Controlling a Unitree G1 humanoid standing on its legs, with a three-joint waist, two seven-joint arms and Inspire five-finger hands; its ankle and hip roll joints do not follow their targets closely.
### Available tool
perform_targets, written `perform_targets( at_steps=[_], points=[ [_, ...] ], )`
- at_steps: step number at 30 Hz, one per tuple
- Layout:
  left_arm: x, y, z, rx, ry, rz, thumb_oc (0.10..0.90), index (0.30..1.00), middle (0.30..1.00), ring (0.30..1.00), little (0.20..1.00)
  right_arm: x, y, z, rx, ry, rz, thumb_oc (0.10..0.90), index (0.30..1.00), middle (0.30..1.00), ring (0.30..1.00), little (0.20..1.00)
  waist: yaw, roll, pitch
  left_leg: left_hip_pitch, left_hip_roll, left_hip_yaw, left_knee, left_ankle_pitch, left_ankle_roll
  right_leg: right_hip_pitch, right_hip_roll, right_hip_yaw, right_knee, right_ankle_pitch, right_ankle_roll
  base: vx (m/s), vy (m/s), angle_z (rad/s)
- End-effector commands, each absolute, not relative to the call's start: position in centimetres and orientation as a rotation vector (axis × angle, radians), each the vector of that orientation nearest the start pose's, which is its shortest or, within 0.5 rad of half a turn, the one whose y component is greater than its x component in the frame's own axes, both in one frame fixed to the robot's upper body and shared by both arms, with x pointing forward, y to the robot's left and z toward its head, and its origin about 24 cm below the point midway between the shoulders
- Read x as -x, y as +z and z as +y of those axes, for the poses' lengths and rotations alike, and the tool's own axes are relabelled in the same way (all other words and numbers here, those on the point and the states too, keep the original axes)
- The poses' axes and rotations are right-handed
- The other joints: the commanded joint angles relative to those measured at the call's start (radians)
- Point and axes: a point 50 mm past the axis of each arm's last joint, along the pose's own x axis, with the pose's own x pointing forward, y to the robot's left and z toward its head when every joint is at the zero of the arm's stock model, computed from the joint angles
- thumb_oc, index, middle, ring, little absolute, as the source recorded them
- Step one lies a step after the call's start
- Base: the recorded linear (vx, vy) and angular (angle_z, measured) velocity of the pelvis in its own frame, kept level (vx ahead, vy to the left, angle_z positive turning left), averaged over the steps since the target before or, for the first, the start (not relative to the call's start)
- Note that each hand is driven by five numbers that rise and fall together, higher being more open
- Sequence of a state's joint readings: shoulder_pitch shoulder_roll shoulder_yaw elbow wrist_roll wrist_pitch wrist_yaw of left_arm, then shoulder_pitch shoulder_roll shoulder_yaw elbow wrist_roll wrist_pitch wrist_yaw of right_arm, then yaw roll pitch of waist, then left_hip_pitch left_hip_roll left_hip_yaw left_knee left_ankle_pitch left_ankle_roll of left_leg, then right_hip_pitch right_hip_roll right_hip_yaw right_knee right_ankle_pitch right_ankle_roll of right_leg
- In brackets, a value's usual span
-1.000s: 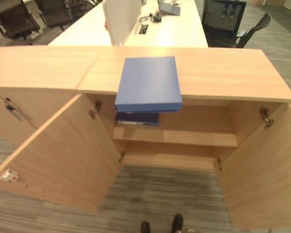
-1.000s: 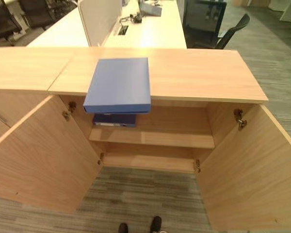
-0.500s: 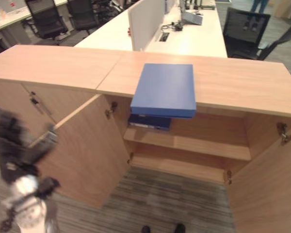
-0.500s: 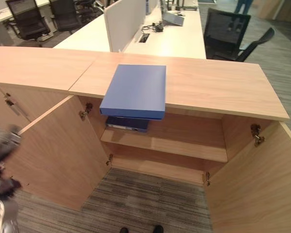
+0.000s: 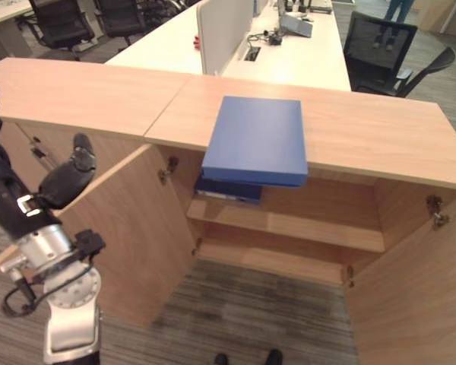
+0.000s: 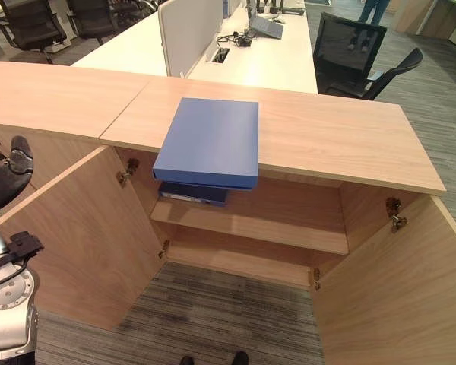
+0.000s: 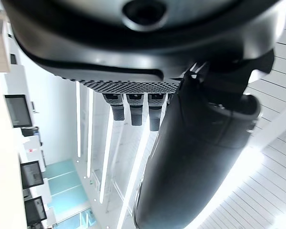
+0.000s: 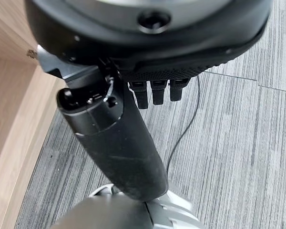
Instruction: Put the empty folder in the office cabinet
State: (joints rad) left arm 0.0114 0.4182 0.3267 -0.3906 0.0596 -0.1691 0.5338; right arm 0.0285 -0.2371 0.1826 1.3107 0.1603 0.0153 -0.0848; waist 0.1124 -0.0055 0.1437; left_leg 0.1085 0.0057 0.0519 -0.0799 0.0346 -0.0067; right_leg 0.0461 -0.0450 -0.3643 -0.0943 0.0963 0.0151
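A blue folder lies flat on the wooden cabinet top, its near end overhanging the front edge above the open compartment. Inside, a darker blue folder lies at the left end of the upper shelf. My left hand is raised at the lower left, in front of the open left door, well away from the folder; its fingers are straight and its thumb holds nothing. My right hand hangs open over the carpet beside a wooden panel.
Both cabinet doors stand wide open, the right door jutting toward me. Behind the cabinet is a long white desk with a divider screen, and black office chairs stand around it. A person's legs show far back.
My left hand has risen into view at the lower left, blurred half a second ago and still moving now. The views have shifted with the camera. The blue folder has not moved.
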Motion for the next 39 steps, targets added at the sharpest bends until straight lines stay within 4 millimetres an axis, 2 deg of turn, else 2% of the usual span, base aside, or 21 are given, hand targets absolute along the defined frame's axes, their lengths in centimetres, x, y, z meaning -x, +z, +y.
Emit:
perform_targets(
  at_steps=[1,2,3,4,10,17,22,23,30,33,39],
  points=[
    [-20.1,23.9,23.8,-0.500,0.420,-1.015,0.800,0.900,0.900,0.900,0.900,-7.6,-16.7,-22.9,0.270,-0.126,1.320,0.800,0.900,0.900,0.900,0.900,-0.003,-0.016,-0.057,0.005,0.003,0.003,-0.007,-0.060,-0.056,0.074,-0.045,0.031,0.007,-0.072,0.099,0.00,0.016,0.03],
    [-20.5,23.4,22.8,-0.504,0.276,-0.968,0.800,0.900,0.900,0.900,0.900,-7.5,-16.7,-23.1,0.270,-0.121,1.330,0.800,0.900,0.900,0.900,0.900,-0.013,-0.014,-0.060,0.008,0.001,0.007,-0.007,-0.063,-0.054,0.074,-0.044,0.033,0.007,-0.069,0.098,0.00,0.000,0.00],
    [-20.6,23.4,22.8,-0.503,0.272,-0.967,0.800,0.900,0.900,0.900,0.900,-7.5,-16.7,-23.1,0.268,-0.121,1.331,0.800,0.900,0.900,0.900,0.900,-0.012,-0.014,-0.061,0.008,0.001,0.007,-0.007,-0.064,-0.054,0.074,-0.044,0.033,0.007,-0.069,0.098,0.00,0.000,0.00],
    [-20.7,23.1,22.0,-0.510,0.175,-0.942,0.800,0.900,0.900,0.900,0.900,-7.6,-16.7,-23.2,0.269,-0.112,1.334,0.800,0.900,0.900,0.900,0.900,-0.020,-0.014,-0.063,0.009,0.001,0.011,-0.007,-0.066,-0.053,0.074,-0.044,0.037,0.007,-0.067,0.098,0.00,0.000,0.00],
    [-21.3,22.3,21.0,-0.557,0.030,-0.868,0.800,0.900,0.900,0.900,0.900,-7.9,-16.6,-23.4,0.275,-0.089,1.327,0.800,0.900,0.900,0.900,0.900,-0.030,-0.016,-0.068,0.014,0.002,0.021,-0.007,-0.068,-0.052,0.076,-0.039,0.045,0.007,-0.066,0.097,0.00,0.002,-0.04],
    [-21.1,23.0,19.1,-0.633,-0.107,-0.907,0.800,0.900,0.900,0.900,0.900,-7.9,-16.7,-23.0,0.290,-0.052,1.333,0.800,0.900,0.900,0.900,0.900,-0.038,-0.019,-0.076,0.023,0.004,0.028,-0.007,-0.073,-0.052,0.081,-0.038,0.050,0.007,-0.066,0.099,0.00,0.003,-0.07],
    [-21.3,23.1,18.2,-0.727,-0.162,-0.920,0.800,0.900,0.900,0.900,0.900,-7.9,-16.7,-22.7,0.298,-0.033,1.336,0.800,0.900,0.900,0.900,0.900,-0.042,-0.019,-0.081,0.027,0.004,0.030,-0.007,-0.076,-0.051,0.084,-0.037,0.054,0.007,-0.067,0.100,0.00,0.000,-0.01],
    [-21.6,23.3,18.1,-0.820,-0.132,-0.946,0.800,0.900,0.900,0.900,0.900,-7.9,-16.8,-22.5,0.301,-0.028,1.336,0.800,0.900,0.900,0.900,0.900,-0.046,-0.019,-0.083,0.030,0.004,0.032,-0.007,-0.078,-0.051,0.085,-0.036,0.057,0.007,-0.067,0.099,0.00,0.000,0.00],
    [-23.0,23.1,17.2,-1.089,-0.131,-0.977,0.800,0.900,0.900,0.900,0.900,-7.8,-16.8,-22.4,0.318,-0.032,1.328,0.800,0.900,0.900,0.900,0.900,-0.060,-0.022,-0.087,0.033,0.003,0.039,-0.007,-0.081,-0.050,0.084,-0.033,0.066,0.007,-0.066,0.102,0.00,0.000,0.00],
    [-23.5,22.8,16.5,-1.160,-0.158,-0.983,0.800,0.900,0.900,0.900,0.900,-7.5,-16.8,-22.5,0.327,-0.030,1.338,0.800,0.900,0.900,0.900,0.900,-0.070,-0.020,-0.091,0.035,0.001,0.043,-0.007,-0.084,-0.047,0.082,-0.032,0.072,0.007,-0.065,0.102,0.00,0.002,-0.15],
    [-24.3,22.4,16.1,-1.189,-0.158,-0.976,0.800,0.900,0.900,0.900,0.900,-7.2,-16.9,-22.5,0.329,-0.034,1.350,0.800,0.900,0.900,0.900,0.900,-0.076,-0.018,-0.096,0.039,0.001,0.047,-0.007,-0.087,-0.045,0.081,-0.030,0.079,0.007,-0.065,0.102,0.00,0.003,-0.05]
  ],
)
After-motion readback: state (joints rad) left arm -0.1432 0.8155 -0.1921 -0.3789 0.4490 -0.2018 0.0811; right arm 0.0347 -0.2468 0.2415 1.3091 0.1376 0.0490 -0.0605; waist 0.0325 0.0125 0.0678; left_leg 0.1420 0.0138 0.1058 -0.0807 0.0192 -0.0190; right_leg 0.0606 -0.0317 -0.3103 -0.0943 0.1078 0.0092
